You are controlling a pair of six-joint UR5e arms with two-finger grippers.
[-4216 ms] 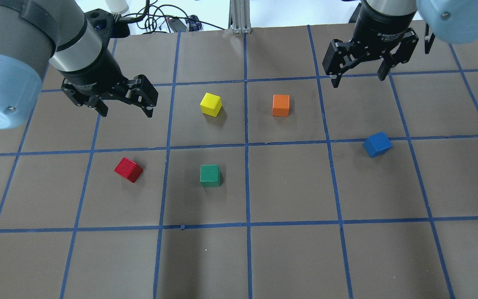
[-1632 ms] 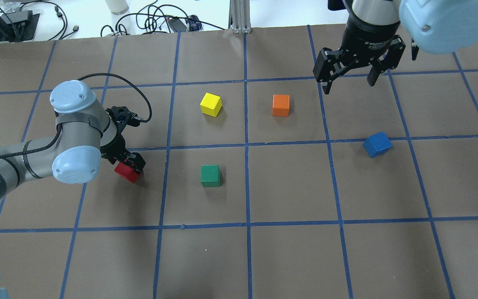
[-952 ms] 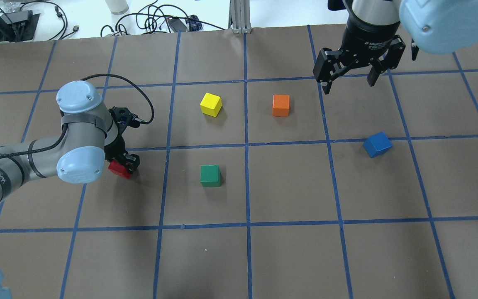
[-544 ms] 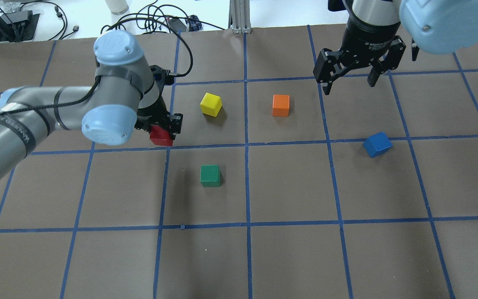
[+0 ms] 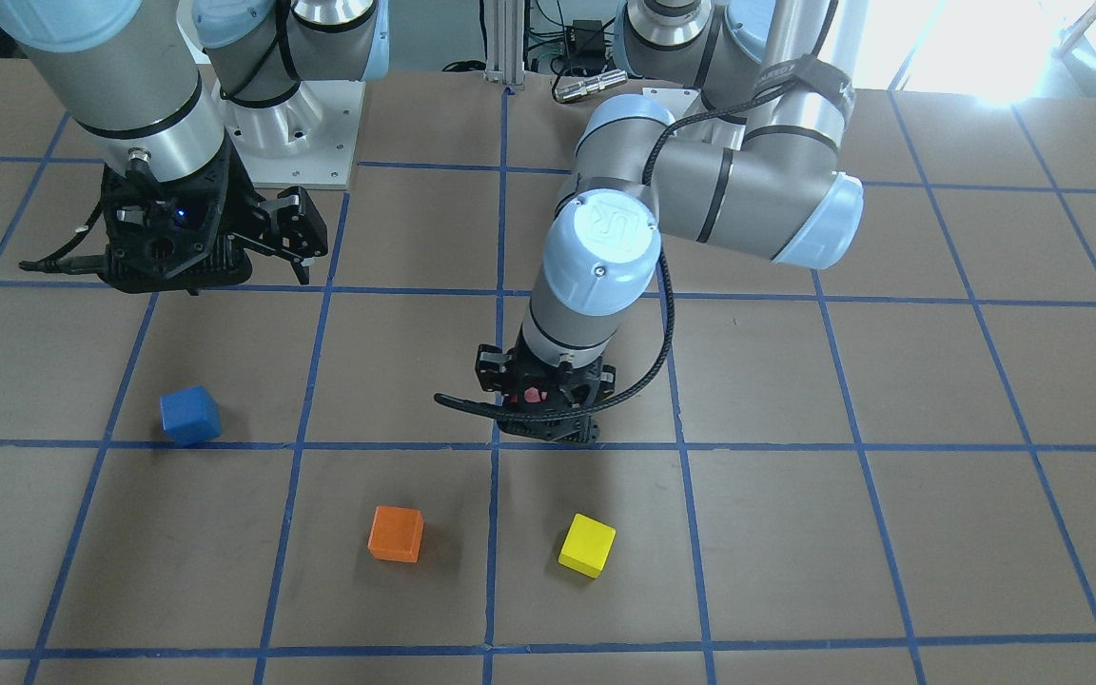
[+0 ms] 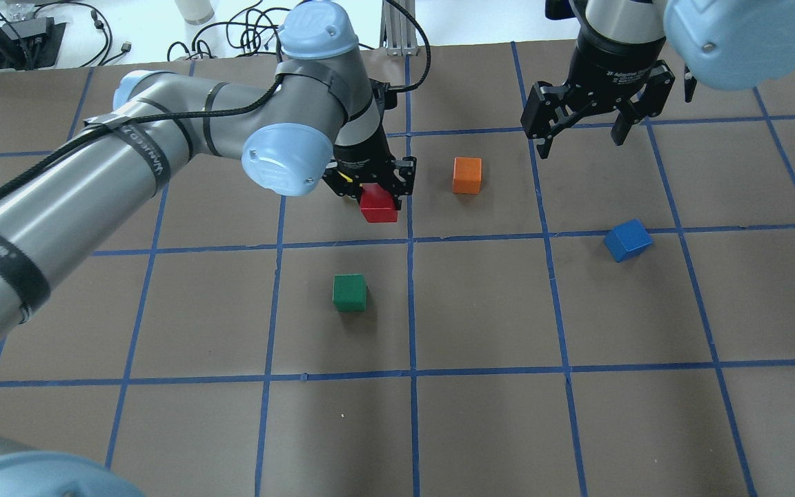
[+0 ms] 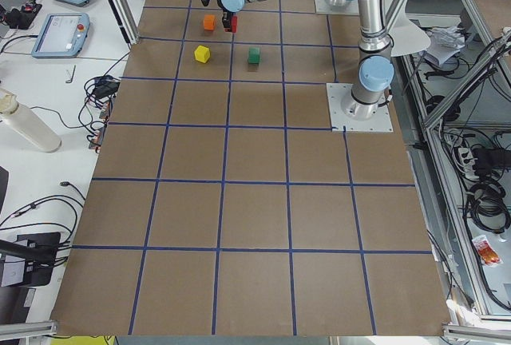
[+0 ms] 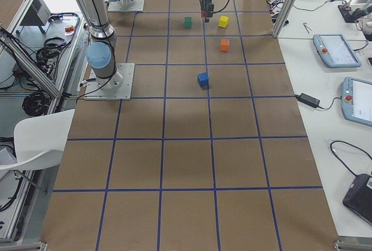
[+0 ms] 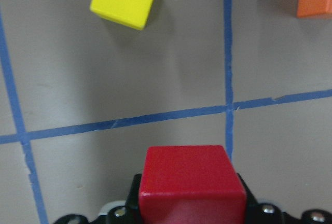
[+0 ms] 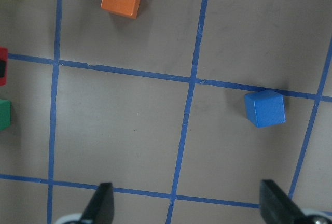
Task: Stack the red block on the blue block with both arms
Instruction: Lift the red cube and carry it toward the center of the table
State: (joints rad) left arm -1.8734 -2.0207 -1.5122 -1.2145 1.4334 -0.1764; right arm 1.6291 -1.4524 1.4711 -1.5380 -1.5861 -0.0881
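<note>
The red block (image 6: pixel 378 205) is gripped between the fingers of my left gripper (image 6: pixel 375 193) and held above the table near the centre line, just in front of the yellow cube. It fills the bottom of the left wrist view (image 9: pixel 191 182). The blue block (image 6: pixel 627 239) lies tilted on the table at the right, on a blue tape line; it also shows in the right wrist view (image 10: pixel 265 108). My right gripper (image 6: pixel 580 134) hangs open and empty above the far right, behind the blue block.
An orange cube (image 6: pixel 467 174) sits right of the held red block. A green cube (image 6: pixel 350 292) sits nearer the robot. The yellow cube (image 5: pixel 587 545) is mostly hidden behind my left gripper in the overhead view. Blue tape divides the brown table (image 6: pixel 480 428) into squares.
My left gripper closed on the red block at the left, lifted it and carried it right and away to the centre line. The right arm has hardly moved.
</note>
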